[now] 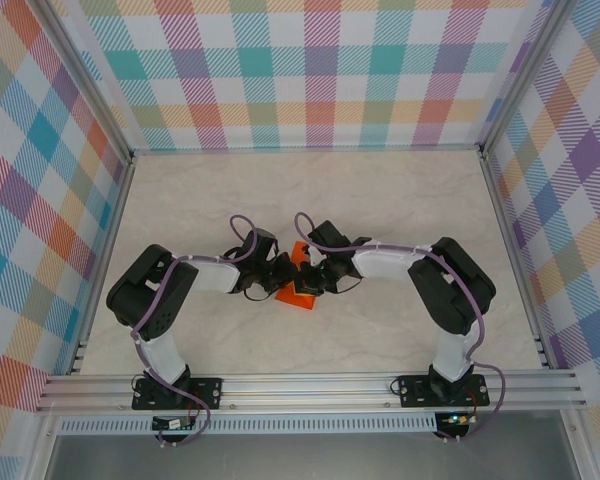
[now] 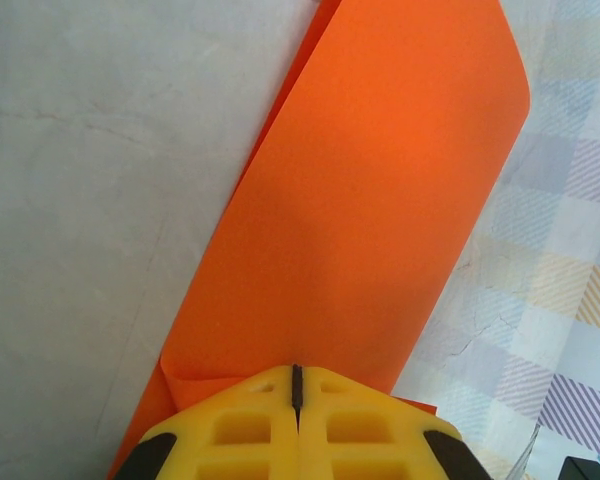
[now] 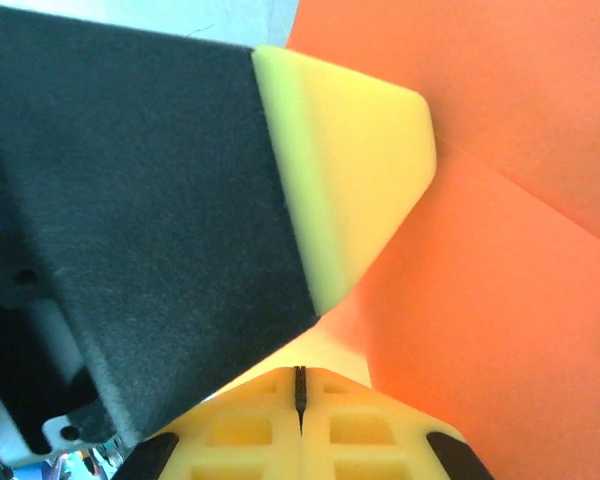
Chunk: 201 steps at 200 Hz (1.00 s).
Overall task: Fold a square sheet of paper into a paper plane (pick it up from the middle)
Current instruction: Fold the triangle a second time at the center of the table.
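— Where does the overhead camera put the paper plane (image 1: pixel 298 297)?
— Where the two arms (image 1: pixel 210 272) meet at mid-counter (image 1: pixel 400 200). It is a scrap of orange just under the left fingers (image 1: pixel 281 276) and the right fingers (image 1: pixel 311 273), which come tip to tip. The arms hide most of it, and from up there one cannot tell how the fingers stand.
— And the left wrist?
— There the paper plane (image 2: pixel 370 200) is a broad orange band running straight out from the tips of the left fingers (image 2: pixel 310 405). A loose layer peeps along its left edge. Pale counter (image 2: pixel 80 200) lies to the left, checked wall (image 2: pixel 550 260) to the right. The two yellow tips are pressed together, with a thin dark seam between them, and they sit on the paper.
— The right wrist?
— The right fingers (image 3: pixel 315 405) are likewise pressed together. Just ahead, one of the left fingers (image 3: pixel 350 170), a yellow tip on a black body, blocks the left side. To the right the creased paper plane (image 3: pixel 500 300) reaches down beside the right tips.
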### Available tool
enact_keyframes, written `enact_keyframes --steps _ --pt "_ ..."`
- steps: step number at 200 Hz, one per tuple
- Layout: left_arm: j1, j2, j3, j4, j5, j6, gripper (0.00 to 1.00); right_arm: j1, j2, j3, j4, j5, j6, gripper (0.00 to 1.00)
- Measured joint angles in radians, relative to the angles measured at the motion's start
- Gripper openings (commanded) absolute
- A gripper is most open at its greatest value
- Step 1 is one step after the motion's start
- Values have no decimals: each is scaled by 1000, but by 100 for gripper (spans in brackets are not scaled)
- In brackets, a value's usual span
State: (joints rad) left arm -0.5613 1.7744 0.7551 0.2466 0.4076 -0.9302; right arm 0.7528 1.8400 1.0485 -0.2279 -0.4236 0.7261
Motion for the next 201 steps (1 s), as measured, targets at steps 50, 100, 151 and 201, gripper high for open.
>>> enact_keyframes --steps 50,100,151,201 --pt "-1 0 0 0 3 4 0 0 31 -16 3 0 0 5" --pt "-1 0 0 0 3 7 0 0 31 -28 9 0 1 6" --pt "-1 0 0 0 2 7 0 0 31 -39 26 -5 4 6" --pt "-1 0 0 0 2 7 0 0 19 -40 12 -5 0 9"
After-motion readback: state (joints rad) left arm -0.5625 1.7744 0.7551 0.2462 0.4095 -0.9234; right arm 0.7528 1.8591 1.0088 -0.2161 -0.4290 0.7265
